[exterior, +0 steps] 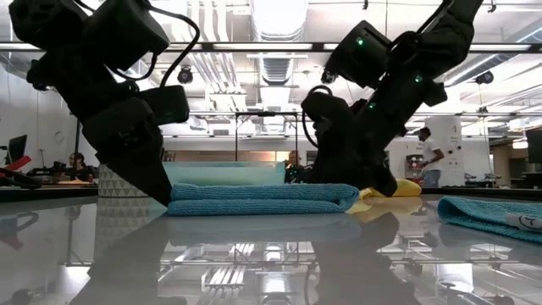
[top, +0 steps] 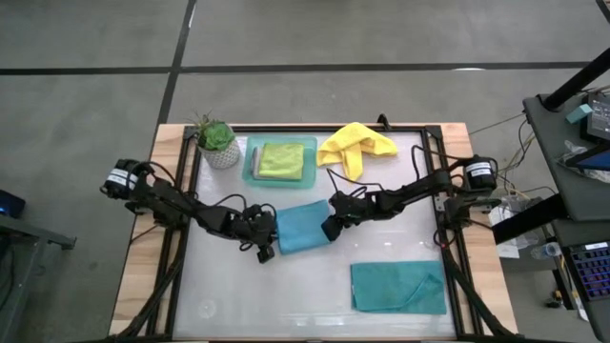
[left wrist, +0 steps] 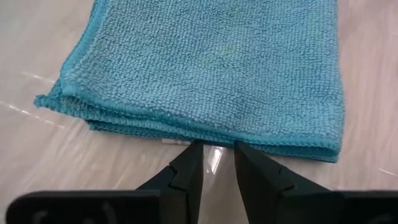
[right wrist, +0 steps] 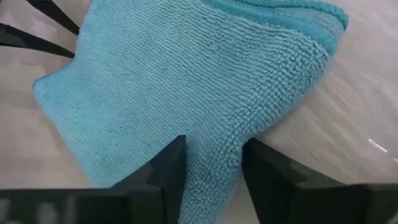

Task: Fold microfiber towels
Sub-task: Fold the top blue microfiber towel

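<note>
A folded teal towel (top: 303, 226) lies flat on the table's middle, with both grippers at its ends. My left gripper (left wrist: 217, 148) stands at its left, layered edge, slightly open with nothing between the fingers. My right gripper (right wrist: 212, 146) is at its right end, with cloth between its fingers. A second teal towel (top: 397, 287) lies flat at the near right. A crumpled yellow towel (top: 355, 145) lies at the far edge. A lime green towel (top: 281, 160) lies folded in the tray (top: 250, 162). My left gripper's fingertips (left wrist: 189, 155) stand right at the towel's layered left edge (left wrist: 211, 138); I cannot tell whether they touch it. My right gripper has the towel's right end (right wrist: 211, 168) between its two fingers (right wrist: 168, 162), where the cloth fills the gap. The fingers slant down from the table's right. How many layers are caught I cannot tell, and the towel lies on the table (exterior: 262, 196).
A small potted plant (top: 216, 141) stands at the far left corner beside the tray. A raised dark frame (top: 448, 238) runs around the white table top. Bare table surface lies at the near left.
</note>
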Robot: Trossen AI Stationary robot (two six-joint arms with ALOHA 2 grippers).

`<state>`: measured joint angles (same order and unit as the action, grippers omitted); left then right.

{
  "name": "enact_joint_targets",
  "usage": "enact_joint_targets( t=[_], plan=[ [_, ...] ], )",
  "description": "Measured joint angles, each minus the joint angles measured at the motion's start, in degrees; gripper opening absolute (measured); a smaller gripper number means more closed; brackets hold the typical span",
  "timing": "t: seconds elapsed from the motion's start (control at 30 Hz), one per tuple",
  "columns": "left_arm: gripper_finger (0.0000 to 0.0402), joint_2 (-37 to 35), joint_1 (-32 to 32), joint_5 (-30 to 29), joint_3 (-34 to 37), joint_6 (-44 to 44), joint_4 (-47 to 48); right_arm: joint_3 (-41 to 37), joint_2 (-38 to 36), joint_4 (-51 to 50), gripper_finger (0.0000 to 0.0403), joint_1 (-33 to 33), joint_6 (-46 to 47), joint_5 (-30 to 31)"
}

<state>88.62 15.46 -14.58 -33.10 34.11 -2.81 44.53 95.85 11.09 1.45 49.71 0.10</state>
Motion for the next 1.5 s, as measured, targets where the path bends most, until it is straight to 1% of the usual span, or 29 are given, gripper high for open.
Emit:
enact_joint_targets(
  t=[0.23, 0.27, 0.37, 0.53, 0.67, 0.73, 0.93, 1.07, 1.17, 1.33, 1.5],
  plan=[
    [0.0077, -0.49, 0.00, 0.53, -0.07, -1.41, 0.44, 0.00, -0.46, -0.25, 0.0025, -0.40, -2.78, -0.44],
    [0.0077, -0.67, 0.00, 0.65, -0.05, -1.79, 0.54, 0.00, -0.88, -0.80, 0.0017, -0.66, -3.17, -0.63],
    [0.0077, -0.96, 0.00, 0.84, 0.02, -3.01, 0.69, 0.19, -2.79, -4.35, 0.0014, -1.84, -4.16, -1.08],
    [0.0077, 0.23, 0.02, -0.06, 0.13, -3.13, -0.39, 3.67, -6.43, -16.41, 0.0013, -3.63, -8.27, -1.19],
    [0.0077, 2.34, -0.08, -2.64, 0.38, -3.53, -5.75, 9.86, -6.77, -30.04, 0.0013, -4.88, -12.82, -1.08],
    [0.0077, 3.35, -0.40, -3.03, 0.42, -3.74, -8.79, 13.53, -6.26, -35.93, 0.0013, -5.23, -14.92, 0.09],
    [0.0076, 7.93, -1.05, -4.35, 0.27, -5.02, -18.18, 23.71, -3.21, -48.02, 0.0013, -5.24, -18.57, 3.48],
    [0.0076, 11.16, -1.77, -4.94, -0.35, -5.15, -23.93, 28.94, 0.26, -51.57, 0.0013, -4.76, -20.16, 4.13],
    [0.0076, 12.83, -2.29, -4.97, -0.88, -6.04, -26.12, 32.45, 3.60, -53.14, 0.0013, -4.25, -21.00, 4.17],
    [0.0076, 13.30, -2.67, -4.90, -1.05, -6.05, -26.18, 37.49, 8.54, -54.31, 0.0012, -2.96, -22.80, 4.33],
    [0.0076, 13.29, -2.67, -4.81, -1.03, -6.05, -26.03, 41.50, 11.80, -54.03, 0.0012, -1.68, -22.93, 4.23]
  ],
)
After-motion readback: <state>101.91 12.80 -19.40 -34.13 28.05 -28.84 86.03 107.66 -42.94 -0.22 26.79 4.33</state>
